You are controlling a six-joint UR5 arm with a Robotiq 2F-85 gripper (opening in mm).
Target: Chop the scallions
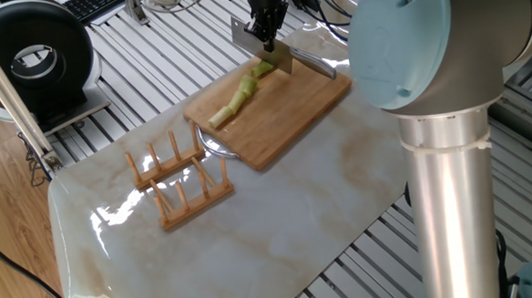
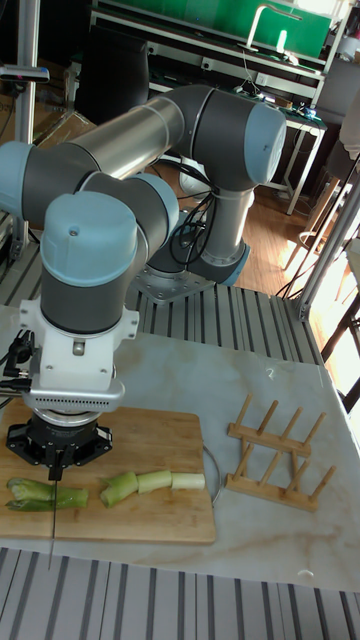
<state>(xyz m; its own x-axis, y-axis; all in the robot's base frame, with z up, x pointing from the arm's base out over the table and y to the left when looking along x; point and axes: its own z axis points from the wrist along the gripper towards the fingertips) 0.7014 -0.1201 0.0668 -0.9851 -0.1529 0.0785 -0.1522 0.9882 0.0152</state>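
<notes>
1 scallions stalk on 1 wooden cutting board, already cut into about 4 pieces laid end to end. Long axis along the board's length; whitish end toward the 1 wooden dish rack, dark green end under the tool. 1 gripper, fingers closed narrow on 1 knife, blade edge-on and thread-thin in the tall view, standing across the leafy green end piece. Fingertips hard to make out; knife handle visible. 1 metal ring partly covered by the board.
</notes>
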